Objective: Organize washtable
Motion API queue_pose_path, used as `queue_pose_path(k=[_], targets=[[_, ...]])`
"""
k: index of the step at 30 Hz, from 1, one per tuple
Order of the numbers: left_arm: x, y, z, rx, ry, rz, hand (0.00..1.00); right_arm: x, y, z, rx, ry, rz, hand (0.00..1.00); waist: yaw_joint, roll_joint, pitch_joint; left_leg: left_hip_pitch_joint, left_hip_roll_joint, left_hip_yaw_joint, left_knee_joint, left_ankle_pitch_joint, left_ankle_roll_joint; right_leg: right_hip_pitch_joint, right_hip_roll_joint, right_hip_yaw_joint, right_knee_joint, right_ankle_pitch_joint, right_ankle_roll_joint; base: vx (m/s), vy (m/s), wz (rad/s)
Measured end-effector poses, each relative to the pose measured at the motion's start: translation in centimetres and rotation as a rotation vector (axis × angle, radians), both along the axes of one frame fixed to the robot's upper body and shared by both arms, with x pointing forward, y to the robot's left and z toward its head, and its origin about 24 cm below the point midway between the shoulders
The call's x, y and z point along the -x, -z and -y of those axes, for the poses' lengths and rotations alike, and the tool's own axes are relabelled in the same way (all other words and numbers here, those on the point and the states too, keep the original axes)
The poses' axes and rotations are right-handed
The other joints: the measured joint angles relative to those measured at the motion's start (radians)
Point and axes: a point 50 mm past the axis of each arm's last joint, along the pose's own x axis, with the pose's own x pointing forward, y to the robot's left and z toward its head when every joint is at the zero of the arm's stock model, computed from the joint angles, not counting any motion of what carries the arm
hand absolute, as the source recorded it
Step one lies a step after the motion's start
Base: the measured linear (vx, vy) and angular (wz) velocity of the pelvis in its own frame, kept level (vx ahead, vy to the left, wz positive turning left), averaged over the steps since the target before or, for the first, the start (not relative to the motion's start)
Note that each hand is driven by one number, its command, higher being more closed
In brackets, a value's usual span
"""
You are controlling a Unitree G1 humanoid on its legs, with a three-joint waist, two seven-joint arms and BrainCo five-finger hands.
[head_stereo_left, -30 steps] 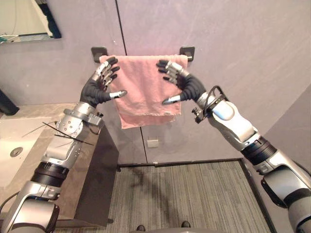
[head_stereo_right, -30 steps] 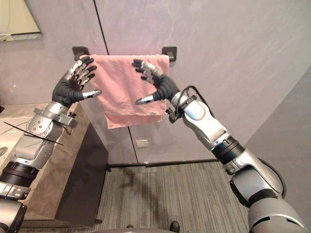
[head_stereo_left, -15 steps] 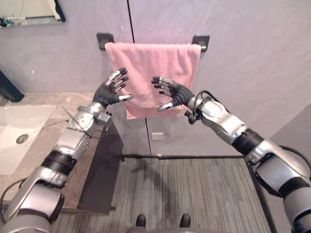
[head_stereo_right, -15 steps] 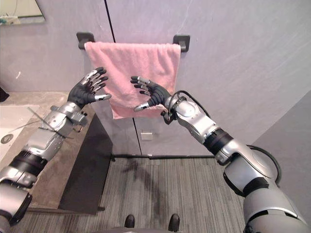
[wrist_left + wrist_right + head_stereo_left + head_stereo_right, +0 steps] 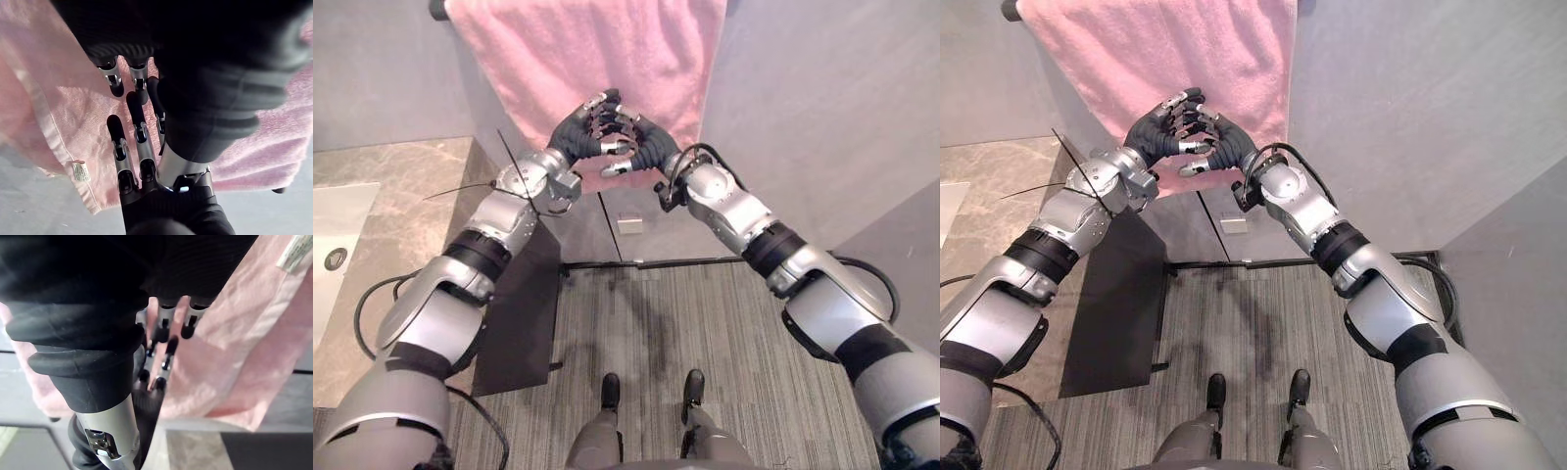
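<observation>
Towel [image 5: 597, 49] hangs hem-down behind left robot hand [image 5: 574, 135] and right robot hand [image 5: 648, 147], straight-fingered.

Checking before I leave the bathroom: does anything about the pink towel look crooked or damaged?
Nothing stands out. The pink towel hangs flat against the wall, with no tear showing. The left hand and right hand meet in front of its lower part.
</observation>
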Motion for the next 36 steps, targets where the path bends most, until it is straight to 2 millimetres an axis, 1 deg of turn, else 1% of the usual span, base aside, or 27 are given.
queue_pose_path(k=[3,6,9,11,12,14,15,16,17,18,19,20,21,22,24,25,26,27,28,29,30,31,32,33,34,35,36], targets=[[-0.3,0.3,0.1,0.010,-0.021,-0.012,0.00,-0.5,0.4,0.4,-0.003,0.033,-0.031,0.00,0.000,0.001,0.002,0.001,0.000,0.001,0.000,0.000,0.000,0.000,0.001,0.007,0.000,0.000,0.000,0.01,0.061,-0.01],[-0.8,0.5,-1.0,0.046,-0.079,-0.034,0.00,-1.5,0.5,1.8,0.014,0.113,-0.068,0.00,0.000,0.003,0.025,0.004,-0.001,0.001,0.000,0.000,0.000,0.003,0.000,0.009,0.000,0.000,0.000,-0.01,0.056,0.00],[-1.1,0.4,-3.0,0.104,-0.153,-0.051,0.00,-2.4,0.5,4.5,-0.014,0.215,-0.105,0.00,-0.001,0.004,0.056,0.015,0.000,-0.002,0.000,0.002,-0.003,0.015,0.002,0.007,0.000,0.000,0.000,-0.03,0.043,0.02],[-1.2,0.2,-4.6,0.166,-0.208,-0.054,0.00,-2.8,0.1,6.6,-0.062,0.279,-0.114,0.00,-0.001,0.004,0.066,0.016,0.000,-0.003,0.001,0.002,-0.003,0.016,0.001,0.008,0.000,0.000,0.000,-0.02,0.045,0.00],[-1.1,0.1,-5.9,0.191,-0.253,-0.055,0.00,-3.0,-0.2,7.9,-0.097,0.319,-0.118,0.00,-0.003,0.004,0.071,0.017,0.000,-0.002,0.001,0.002,-0.003,0.016,0.002,0.008,0.000,0.000,0.000,-0.01,0.050,-0.02],[-0.9,0.0,-7.4,0.209,-0.300,-0.051,0.00,-3.1,-0.6,8.9,-0.133,0.352,-0.113,0.00,-0.006,0.003,0.075,0.019,0.000,0.000,0.001,0.002,-0.003,0.017,0.002,0.011,0.000,0.000,0.000,0.00,0.040,-0.05],[-0.6,0.4,-8.9,0.241,-0.343,-0.054,0.00,-3.2,-0.5,9.7,-0.162,0.374,-0.118,0.00,-0.011,0.003,0.075,0.025,0.000,0.001,0.001,0.002,-0.003,0.021,0.003,0.014,0.000,0.000,0.000,0.02,0.039,-0.07],[-0.5,0.6,-9.2,0.242,-0.353,-0.057,0.00,-3.2,-0.5,9.9,-0.170,0.379,-0.121,0.00,-0.012,0.003,0.075,0.027,0.000,0.002,0.000,0.002,-0.003,0.023,0.003,0.015,0.000,0.000,0.000,0.02,0.040,-0.05],[-0.2,1.4,-10.4,0.260,-0.389,-0.073,0.00,-3.2,0.2,11.0,-0.202,0.407,-0.142,0.00,-0.022,0.004,0.080,0.040,-0.001,0.002,0.000,0.001,-0.003,0.036,0.003,0.016,0.000,0.000,0.000,0.02,0.043,0.00],[0.2,2.4,-11.7,0.268,-0.438,-0.098,0.00,-3.2,1.3,12.5,-0.236,0.459,-0.176,0.00,-0.027,0.004,0.081,0.047,-0.001,0.002,0.000,0.001,-0.002,0.043,0.003,0.016,0.000,0.000,0.000,0.01,0.035,0.01],[0.3,2.6,-12.0,0.270,-0.445,-0.101,0.00,-3.2,1.5,12.9,-0.244,0.468,-0.181,0.00,-0.028,0.004,0.081,0.047,-0.001,0.002,0.000,0.001,-0.002,0.044,0.003,0.016,0.000,0.000,0.000,0.00,0.047,0.01],[0.7,3.2,-12.8,0.284,-0.472,-0.116,0.00,-3.0,2.5,14.5,-0.284,0.519,-0.205,0.00,-0.028,0.004,0.081,0.047,-0.002,0.002,0.000,0.001,-0.002,0.043,0.002,0.018,0.000,0.000,0.000,-0.02,0.047,-0.01],[1.2,4.4,-13.9,0.308,-0.508,-0.137,0.00,-2.5,4.4,16.4,-0.342,0.578,-0.255,0.00,-0.028,0.004,0.082,0.049,-0.003,0.002,0.000,0.001,-0.002,0.045,0.002,0.019,0.000,0.000,0.000,-0.02,0.055,-0.01],[1.4,4.6,-14.1,0.314,-0.516,-0.141,0.00,-2.4,4.9,16.8,-0.357,0.590,-0.266,0.00,-0.028,0.004,0.082,0.050,-0.002,0.002,0.000,0.001,-0.002,0.046,0.002,0.019,0.000,0.000,0.000,-0.03,0.047,-0.01],[2.8,7.5,-16.2,0.359,-0.604,-0.196,0.00,-0.9,9.5,19.7,-0.456,0.694,-0.375,0.00,-0.033,0.004,0.082,0.060,-0.001,0.003,0.000,0.000,-0.002,0.053,0.004,0.024,0.000,-0.001,0.001,-0.02,0.032,-0.04],[3.4,8.4,-16.7,0.361,-0.628,-0.216,0.00,-0.2,10.9,20.5,-0.483,0.725,-0.407,0.00,-0.035,0.004,0.082,0.063,-0.002,0.004,0.000,0.000,-0.002,0.056,0.003,0.025,0.000,-0.003,0.004,-0.01,0.031,-0.02],[4.5,10.8,-17.4,0.353,-0.671,-0.273,0.00,1.3,14.0,22.0,-0.524,0.790,-0.470,0.00,-0.043,0.006,0.083,0.074,-0.002,0.004,0.000,-0.002,0.000,0.067,0.003,0.025,0.000,-0.009,0.012,0.00,0.000,0.00],[5.2,12.2,-17.6,0.339,-0.690,-0.308,0.00,2.3,15.7,22.7,-0.543,0.827,-0.508,0.00,-0.048,0.007,0.083,0.081,-0.002,0.004,0.000,-0.005,0.000,0.075,0.002,0.025,0.000,-0.016,0.021,0.01,0.034,0.01],[6.7,15.1,-17.8,0.340,-0.717,-0.382,0.00,4.8,19.4,24.0,-0.575,0.913,-0.591,0.00,-0.054,0.007,0.083,0.097,-0.003,0.005,0.000,-0.011,0.000,0.090,0.002,0.028,0.000,-0.023,0.028,0.02,0.038,-0.06],[8.4,18.5,-17.3,0.361,-0.734,-0.468,0.00,8.0,23.2,25.3,-0.610,1.002,-0.680,0.00,-0.056,0.007,0.083,0.113,-0.004,0.016,0.000,-0.020,0.001,0.102,0.001,0.036,0.000,-0.032,0.033,0.02,0.041,-0.11],[9.3,20.2,-16.8,0.362,-0.737,-0.516,0.00,9.9,25.0,25.8,-0.642,1.050,-0.726,0.00,-0.057,0.008,0.082,0.120,-0.004,0.022,0.000,-0.030,0.004,0.108,0.001,0.040,0.000,-0.034,0.034,0.04,0.056,-0.15],[11.6,23.8,-15.6,0.374,-0.745,-0.619,0.00,14.0,28.5,26.6,-0.708,1.153,-0.816,0.00,-0.063,0.008,0.082,0.134,-0.006,0.031,0.000,-0.038,0.005,0.119,0.000,0.045,0.000,-0.040,0.037,0.06,0.057,-0.14],[14.2,27.2,-14.3,0.393,-0.761,-0.727,0.00,18.2,31.5,27.0,-0.776,1.258,-0.899,0.00,-0.077,0.008,0.080,0.148,-0.008,0.036,0.000,-0.045,0.008,0.129,-0.001,0.051,0.000,-0.047,0.045,0.07,0.057,-0.14],[15.7,28.8,-13.6,0.401,-0.770,-0.782,0.00,20.4,32.7,27.0,-0.805,1.311,-0.937,0.00,-0.083,0.008,0.080,0.156,-0.009,0.040,0.000,-0.049,0.012,0.136,-0.001,0.054,0.000,-0.050,0.047,0.05,0.039,-0.18],[17.9,31.0,-12.3,0.419,-0.787,-0.868,0.00,23.7,34.4,26.8,-0.857,1.393,-0.987,0.00,-0.088,0.006,0.079,0.174,-0.009,0.054,0.000,-0.055,0.010,0.147,-0.001,0.065,0.000,-0.053,0.048,0.06,0.050,-0.35],[20.9,33.6,-10.7,0.465,-0.817,-0.977,0.00,28.0,36.1,26.4,-0.908,1.501,-1.044,0.00,-0.093,0.003,0.065,0.197,-0.010,0.077,-0.001,-0.064,0.010,0.159,-0.002,0.084,0.000,-0.058,0.051,0.08,0.065,-0.54],[24.0,35.7,-9.2,0.505,-0.855,-1.082,0.00,31.9,37.3,25.7,-0.935,1.592,-1.100,0.00,-0.104,0.000,0.030,0.206,-0.009,0.102,-0.001,-0.076,0.010,0.160,0.000,0.098,0.000,-0.062,0.056,0.08,0.065,-0.57]])
